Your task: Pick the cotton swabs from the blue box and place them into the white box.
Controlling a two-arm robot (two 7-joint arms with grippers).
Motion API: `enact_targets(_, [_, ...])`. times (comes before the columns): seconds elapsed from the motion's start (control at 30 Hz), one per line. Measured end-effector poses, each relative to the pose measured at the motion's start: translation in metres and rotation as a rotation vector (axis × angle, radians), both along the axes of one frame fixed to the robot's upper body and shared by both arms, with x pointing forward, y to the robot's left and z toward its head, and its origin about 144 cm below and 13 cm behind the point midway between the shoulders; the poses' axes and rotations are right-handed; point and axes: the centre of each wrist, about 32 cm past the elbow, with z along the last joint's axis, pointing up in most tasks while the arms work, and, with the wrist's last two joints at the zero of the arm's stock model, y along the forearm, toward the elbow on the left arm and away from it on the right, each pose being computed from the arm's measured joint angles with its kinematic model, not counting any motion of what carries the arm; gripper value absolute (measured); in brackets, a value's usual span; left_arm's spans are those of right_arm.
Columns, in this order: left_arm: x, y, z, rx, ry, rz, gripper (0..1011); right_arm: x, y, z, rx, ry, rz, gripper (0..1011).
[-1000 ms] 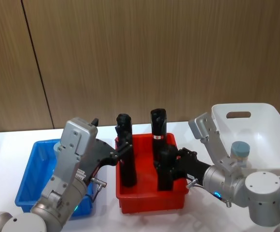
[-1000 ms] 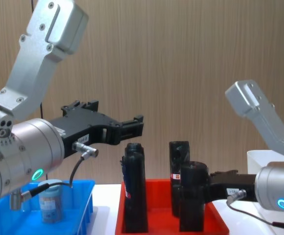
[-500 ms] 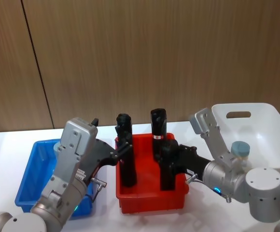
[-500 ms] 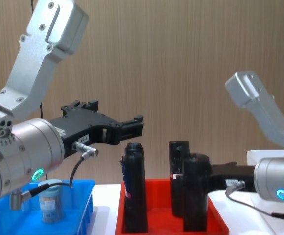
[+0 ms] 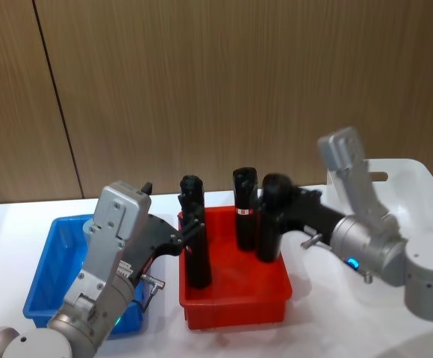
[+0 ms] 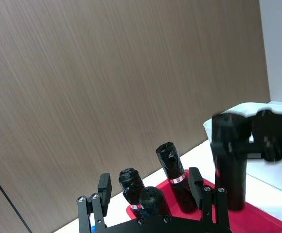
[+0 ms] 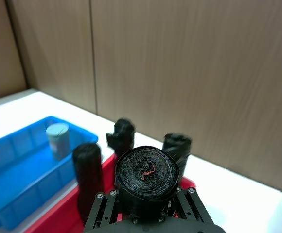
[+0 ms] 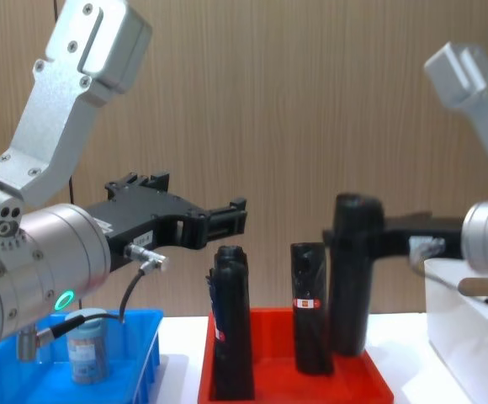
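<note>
Wood-grain wall behind; right claw (image 5: pixel 285 211) clamped on matte black roll (image 5: pixel 270 218), raised over glossy red tray (image 5: pixel 235 301); left claw (image 8: pixel 227 217) apart.

White box (image 5: pixel 418 175): near side hidden behind right arm in head view, cut by frame edge in chest view. Blue box (image 5: pixel 46 268): right half covered by left arm. Held black roll (image 5: pixel 270 218) motion-blurred. Swab tub (image 8: pixel 87 347) label unreadable.
</note>
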Motion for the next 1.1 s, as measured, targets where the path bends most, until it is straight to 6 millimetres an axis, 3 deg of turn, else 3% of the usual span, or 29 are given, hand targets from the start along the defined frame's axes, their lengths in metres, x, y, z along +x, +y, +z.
enact_targets(0.6, [0.0, 0.0, 0.0, 0.0, 0.0, 0.0, 1004, 0.006, -0.051, 0.043, 0.027, -0.138, -0.177, 463])
enact_targets(1.1, [0.0, 0.0, 0.0, 0.0, 0.0, 0.0, 1004, 0.024, -0.092, 0.039, -0.049, -0.193, -0.375, 463])
